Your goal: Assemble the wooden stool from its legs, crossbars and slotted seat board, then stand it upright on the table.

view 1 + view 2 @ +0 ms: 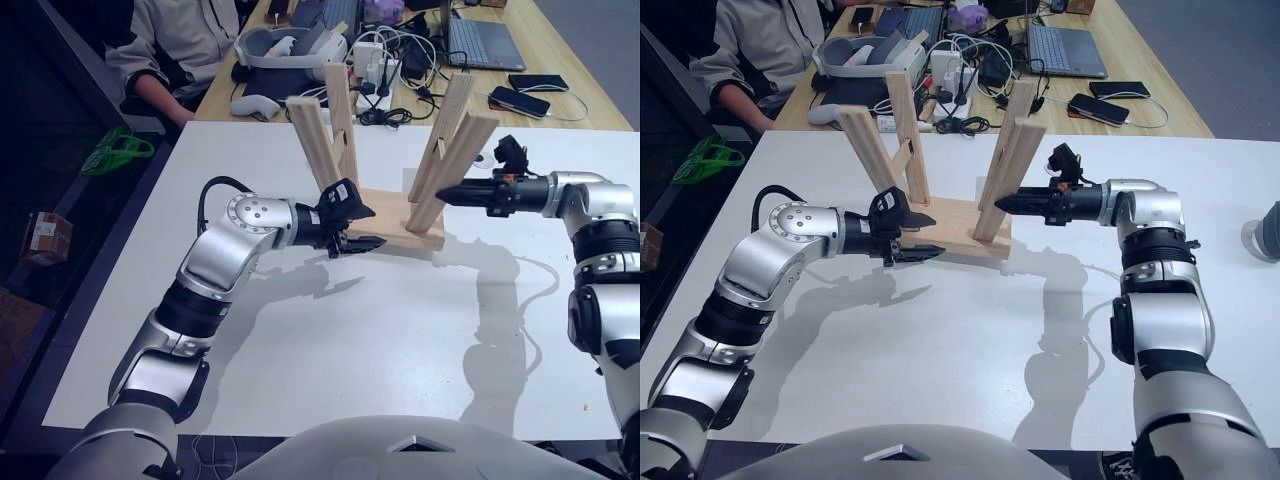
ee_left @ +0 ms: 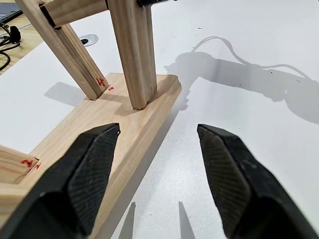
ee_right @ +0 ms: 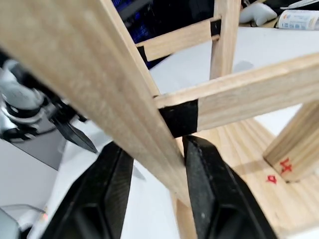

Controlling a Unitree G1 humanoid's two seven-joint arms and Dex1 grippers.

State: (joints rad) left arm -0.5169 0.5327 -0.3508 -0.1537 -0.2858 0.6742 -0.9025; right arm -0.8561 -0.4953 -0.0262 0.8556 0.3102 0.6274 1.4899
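Four legs (image 1: 315,140) point up from the flat-lying seat board (image 1: 960,225); the right tool (image 1: 1000,203) clamps one leg (image 1: 1015,150), the left tool (image 1: 938,233) gapes wide astride the board's edge.

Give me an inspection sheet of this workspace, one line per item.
Surface: white table.
Job's things: stool upside down; seat board flat on the table, four legs up, crossbars fitted.
Clutter: laptop, phones and headset on the desk behind.
Hands: left hand open at the seat board's near edge; right hand shut on the near right leg.
Cables: tangle on the desk.
Surroundings: green item and box on the floor, left.
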